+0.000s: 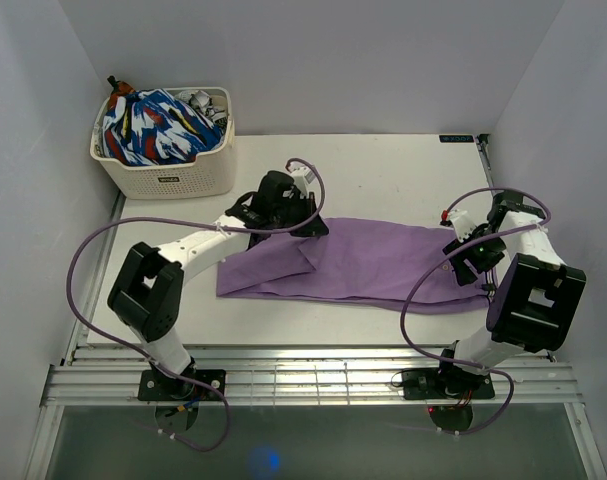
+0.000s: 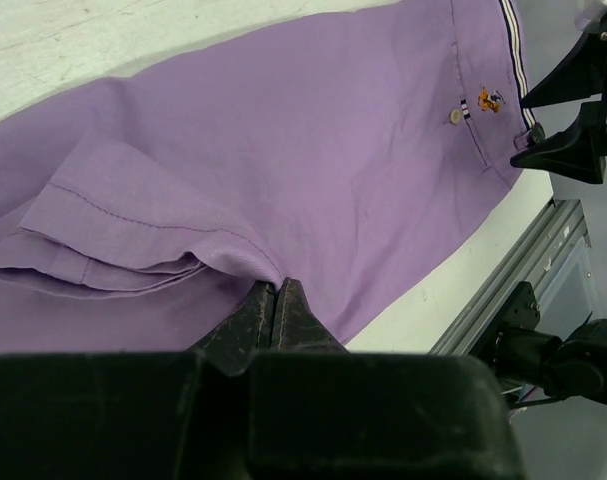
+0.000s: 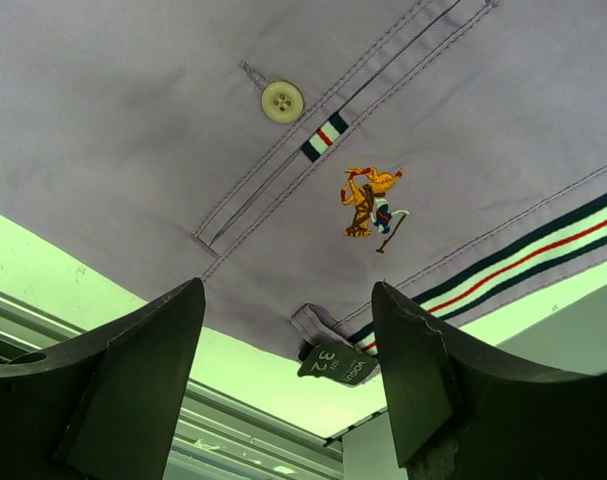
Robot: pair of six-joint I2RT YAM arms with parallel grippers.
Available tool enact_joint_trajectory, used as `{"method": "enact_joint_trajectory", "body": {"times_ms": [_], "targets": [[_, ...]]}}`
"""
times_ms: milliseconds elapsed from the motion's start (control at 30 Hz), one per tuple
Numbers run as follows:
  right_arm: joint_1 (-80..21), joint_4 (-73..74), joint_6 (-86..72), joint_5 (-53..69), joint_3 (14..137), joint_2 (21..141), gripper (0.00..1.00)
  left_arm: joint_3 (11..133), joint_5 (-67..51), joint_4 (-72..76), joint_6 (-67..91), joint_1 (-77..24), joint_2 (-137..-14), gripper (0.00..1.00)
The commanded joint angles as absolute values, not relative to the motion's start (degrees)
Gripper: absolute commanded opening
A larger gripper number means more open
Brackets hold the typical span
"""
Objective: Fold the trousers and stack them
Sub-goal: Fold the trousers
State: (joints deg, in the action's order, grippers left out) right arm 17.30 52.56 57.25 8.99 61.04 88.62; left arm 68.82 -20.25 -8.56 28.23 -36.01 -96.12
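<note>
Purple trousers [image 1: 363,262] lie lengthwise across the table, waistband to the right, leg ends folded over at the left. My left gripper [image 1: 305,222] is shut on a fold of the leg fabric [image 2: 233,262] near the trousers' far edge. My right gripper [image 1: 471,252] is open and hovers over the waistband end, where the right wrist view shows a back pocket with a button [image 3: 282,101], an embroidered logo [image 3: 371,203], a striped waistband [image 3: 543,255] and a size tag [image 3: 338,364]. The right gripper also shows in the left wrist view [image 2: 573,100].
A white laundry basket [image 1: 168,176] holding colourful clothes [image 1: 158,125] stands at the far left corner. The table's near edge has a metal rail [image 1: 313,375]. White walls close in on the sides and back.
</note>
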Motion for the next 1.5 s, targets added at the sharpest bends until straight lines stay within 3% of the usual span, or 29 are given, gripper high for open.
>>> {"method": "enact_joint_trajectory", "body": {"times_ms": [0, 67, 267, 300, 333, 433, 533, 733, 1000, 1200, 1467], "targets": [[17.6, 53.2, 57.7, 9.4, 62.1, 88.8, 0.73, 68.6, -20.0, -3.5, 30.1, -37.2, -97.3, 0.0], [17.6, 53.2, 57.7, 9.5, 61.9, 88.8, 0.73, 68.5, -20.8, -3.4, 30.8, -37.6, -99.0, 0.01], [17.6, 53.2, 57.7, 9.8, 61.8, 88.9, 0.74, 67.1, -23.5, -3.6, 30.6, -39.1, -100.8, 0.39], [17.6, 53.2, 57.8, 9.7, 61.8, 88.9, 0.74, 67.3, -23.6, -4.3, 29.3, -39.1, -100.5, 0.47], [17.6, 53.3, 57.9, 9.6, 61.9, 88.8, 0.74, 68.0, -24.0, -6.6, 28.2, -39.1, -99.2, 0.69], [17.6, 53.7, 57.8, 10.3, 62.4, 88.2, 0.74, 69.8, -22.1, -10.9, 22.9, -38.9, -95.6, 0.98], [17.2, 55.4, 56.9, 13.9, 64.2, 87.7, 0.74, 70.0, -22.4, -16.6, 20.5, -36.0, -89.4, 0.98], [11.2, 58.1, 52.0, 22.6, 67.6, 85.1, 0.7, 65.1, -26.9, -30.5, 12.8, -19.4, -80.8, 0.98], [-8.4, 52.8, 40.4, 33.8, 71.2, 85.1, 0.57, 55.8, -29.5, -40.8, 0.2, 2.3, -79.2, 0.97], [-23.2, 43.7, 29.2, 37.4, 74.1, 92.0, 0.51, 54.6, -39.5, -43.8, -5.0, 4.7, -84.5, 0.84], [-33.1, 37.7, 22.0, 36.1, 75.1, 104.9, 0.46, 51.4, -28.0, -37.6, 2.0, 4.7, -91.6, 0.82]]}}
